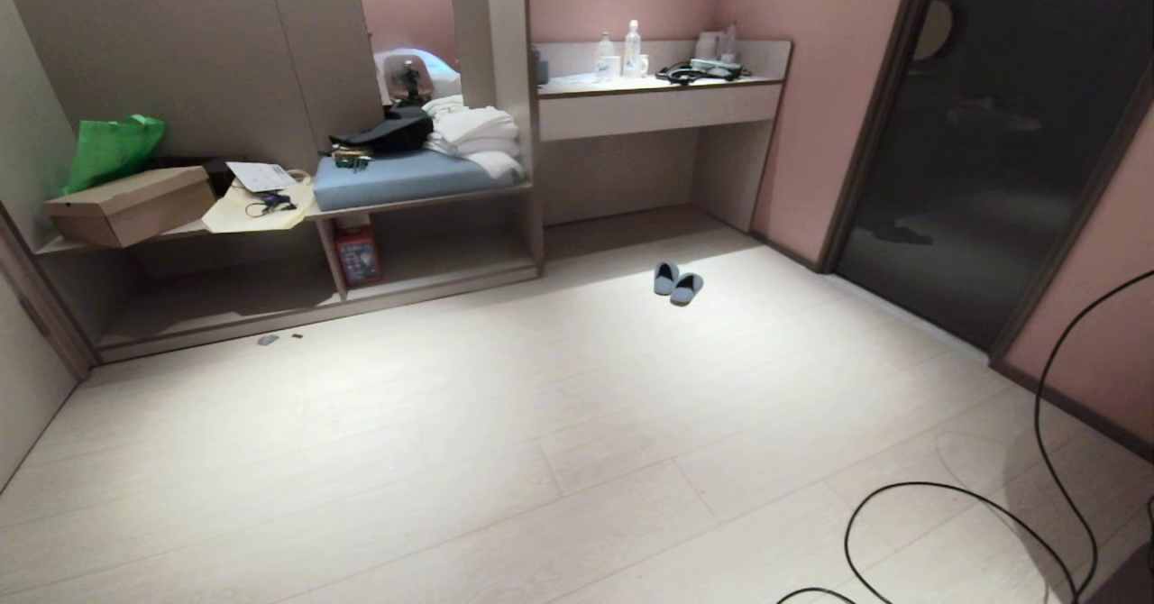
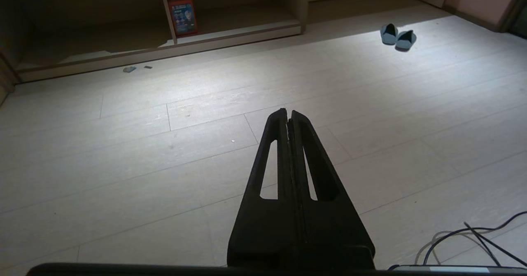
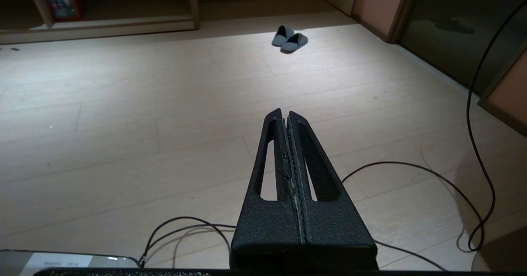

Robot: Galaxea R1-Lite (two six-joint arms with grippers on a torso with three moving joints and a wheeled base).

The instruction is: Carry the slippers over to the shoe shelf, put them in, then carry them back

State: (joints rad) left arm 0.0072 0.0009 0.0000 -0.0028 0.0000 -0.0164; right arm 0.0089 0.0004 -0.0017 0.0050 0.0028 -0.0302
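Looking down from the head, I see the slippers [image 1: 678, 283] side by side on the floor [image 1: 505, 442], near the shelf [image 1: 433, 266] corner, so I judge the pickup not begun; neither arm shows here. On the left wrist, the left gripper [image 2: 288, 112] hangs pinched together, empty, well short of the pair. On the right wrist, the right gripper [image 3: 285, 113] is likewise closed on nothing, a cable [image 3: 411, 171] trailing beside it.

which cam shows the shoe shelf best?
Head view: the whole shoe shelf shows, top board and both floor-level compartments. Left wrist view catches only its lower compartments; right wrist view only a bottom corner.
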